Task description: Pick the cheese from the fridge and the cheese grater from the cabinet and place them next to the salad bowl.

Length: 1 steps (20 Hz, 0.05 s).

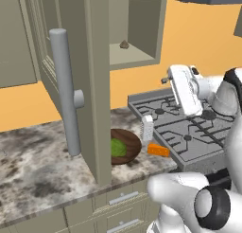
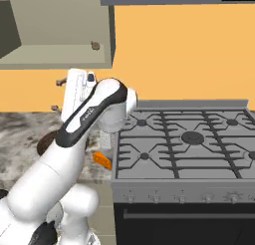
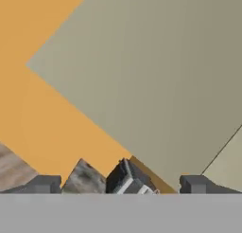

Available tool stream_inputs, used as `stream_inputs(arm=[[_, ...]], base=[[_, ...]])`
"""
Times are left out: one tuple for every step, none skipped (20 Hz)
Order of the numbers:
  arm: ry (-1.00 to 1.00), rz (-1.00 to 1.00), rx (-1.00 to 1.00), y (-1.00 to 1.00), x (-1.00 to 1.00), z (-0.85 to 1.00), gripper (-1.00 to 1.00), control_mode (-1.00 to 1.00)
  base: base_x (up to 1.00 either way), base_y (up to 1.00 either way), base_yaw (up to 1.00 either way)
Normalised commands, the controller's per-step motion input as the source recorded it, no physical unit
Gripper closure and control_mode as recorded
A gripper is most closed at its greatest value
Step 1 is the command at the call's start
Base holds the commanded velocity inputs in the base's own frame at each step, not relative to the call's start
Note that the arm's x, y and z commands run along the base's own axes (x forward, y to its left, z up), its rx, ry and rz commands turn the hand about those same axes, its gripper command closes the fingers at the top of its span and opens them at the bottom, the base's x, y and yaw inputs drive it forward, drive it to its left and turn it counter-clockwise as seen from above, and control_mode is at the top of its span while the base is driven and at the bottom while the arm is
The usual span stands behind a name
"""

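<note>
Nearest the left base camera, beige drawers (image 1: 124, 197) with small silver handles front the marbled table (image 1: 33, 165), and the white arm rises at 5 o'clock. On the table, the salad bowl (image 1: 124, 146) holds green leaves, its left side hidden behind the open cabinet door. The cheese grater (image 1: 147, 128) stands upright at the bowl's 2 o'clock rim, whether touching it or just beside cannot be told, and the cheese (image 1: 158, 150), an orange wedge, lies just off the bowl at 3 o'clock, against the edge of the gas stove (image 1: 189, 128).

In the right base view the cheese (image 2: 102, 159) shows at 9 o'clock of the stove (image 2: 184, 139), beside a sliver of the bowl (image 2: 47, 142) behind the arm.

The hand view looks along the tool (image 3: 120, 184): its two dark tips stand apart, with a dark, white-striped object low between them and not pinched.

Farther back, the cabinet (image 1: 90, 61) hangs open, its long grey bar handle (image 1: 66, 92) on the swung-out door, and a small brown lump (image 1: 124, 44) sits on its shelf. The orange wall (image 2: 174, 55) closes the scene behind.
</note>
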Motion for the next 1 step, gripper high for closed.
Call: stream_inputs(arm=[[-0.12, 0.00, 0.03, 0.00, -1.00, 0.69, -1.00, -1.00]], base=[[0.00, 0.00, 0.00]])
